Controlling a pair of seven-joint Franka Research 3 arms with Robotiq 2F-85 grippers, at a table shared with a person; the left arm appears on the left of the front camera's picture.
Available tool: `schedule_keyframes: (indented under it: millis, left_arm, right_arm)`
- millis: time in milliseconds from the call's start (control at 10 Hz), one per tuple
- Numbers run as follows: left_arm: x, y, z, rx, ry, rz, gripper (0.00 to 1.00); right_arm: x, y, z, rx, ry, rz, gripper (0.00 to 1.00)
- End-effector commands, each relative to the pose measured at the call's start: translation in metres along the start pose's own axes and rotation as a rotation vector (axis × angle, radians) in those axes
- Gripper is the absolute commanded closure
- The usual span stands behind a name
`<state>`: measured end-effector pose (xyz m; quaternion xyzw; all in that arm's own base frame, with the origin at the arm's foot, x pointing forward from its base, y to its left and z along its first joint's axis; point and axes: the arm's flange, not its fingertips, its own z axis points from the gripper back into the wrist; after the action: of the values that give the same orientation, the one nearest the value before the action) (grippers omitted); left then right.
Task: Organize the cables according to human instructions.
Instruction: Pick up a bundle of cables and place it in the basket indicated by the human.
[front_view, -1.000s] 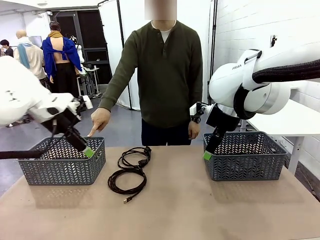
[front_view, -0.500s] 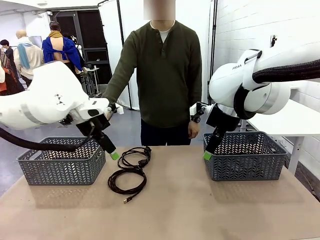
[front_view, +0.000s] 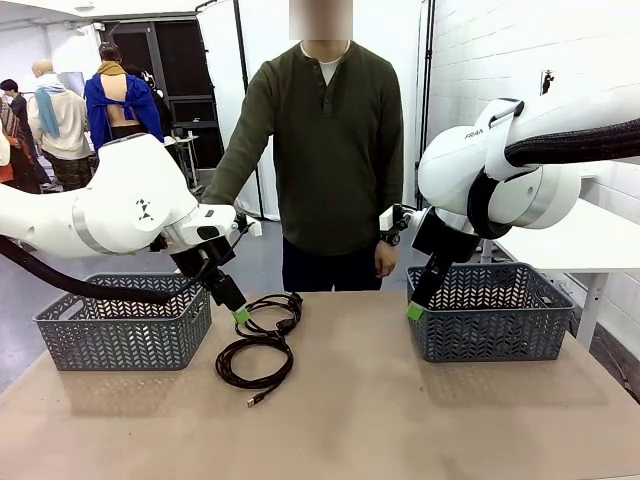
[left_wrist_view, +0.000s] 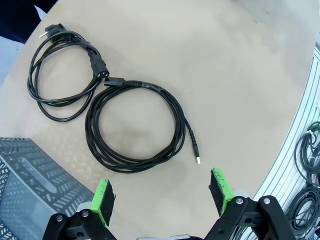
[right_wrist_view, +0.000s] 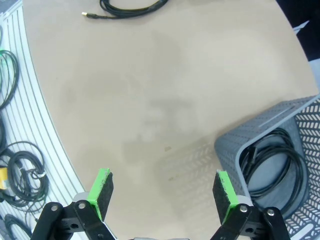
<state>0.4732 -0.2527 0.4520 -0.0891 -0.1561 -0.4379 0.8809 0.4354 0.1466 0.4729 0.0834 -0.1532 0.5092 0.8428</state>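
Note:
Two cables lie on the table between the baskets. The far one is a power cord coil (front_view: 270, 312) (left_wrist_view: 59, 75) with a plug end. The near one is a USB cable coil (front_view: 254, 362) (left_wrist_view: 134, 126) (right_wrist_view: 131, 7). A third cable (right_wrist_view: 272, 161) lies coiled inside the right basket (front_view: 490, 312) (right_wrist_view: 235, 145). My left gripper (front_view: 240, 315) (left_wrist_view: 162, 199) hangs open well above the table beside the two coils, nearest the USB one, with nothing between its pads. My right gripper (front_view: 414, 311) (right_wrist_view: 162, 196) stands open over bare table, beside the right basket's left wall.
A grey left basket (front_view: 120, 322) (left_wrist_view: 30, 172) stands left of the cables. A person stands at the far edge, one hand (front_view: 386, 260) hanging down. Loose cords (left_wrist_view: 306, 165) lie on the floor past the table's rounded edge. The near half of the table is bare.
My left arm has swung right from over the left basket to beside the cables. The person's hand that pointed at the left basket is no longer seen. The right arm has not moved.

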Motion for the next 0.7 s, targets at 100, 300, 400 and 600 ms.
schedule_keyframes:
  millis: [100,300,400,600]
  left_arm:
    - [-0.004,-0.001,0.003,0.002,-0.002,0.002,0.0]
    - [-0.004,-0.001,0.003,0.002,-0.002,0.002,0.0]
    - [0.001,-0.001,0.001,0.002,-0.001,-0.002,0.0]
    - [0.013,-0.01,-0.008,-0.018,0.051,0.092,0.0]
  right_arm:
    - [0.001,-0.001,-0.001,-0.003,0.005,0.001,0.0]
    - [0.001,-0.001,-0.001,-0.003,0.005,0.001,0.0]
    - [0.001,-0.001,-0.001,-0.003,0.005,0.001,0.0]
    - [0.001,-0.001,-0.001,-0.003,0.005,0.001,0.0]
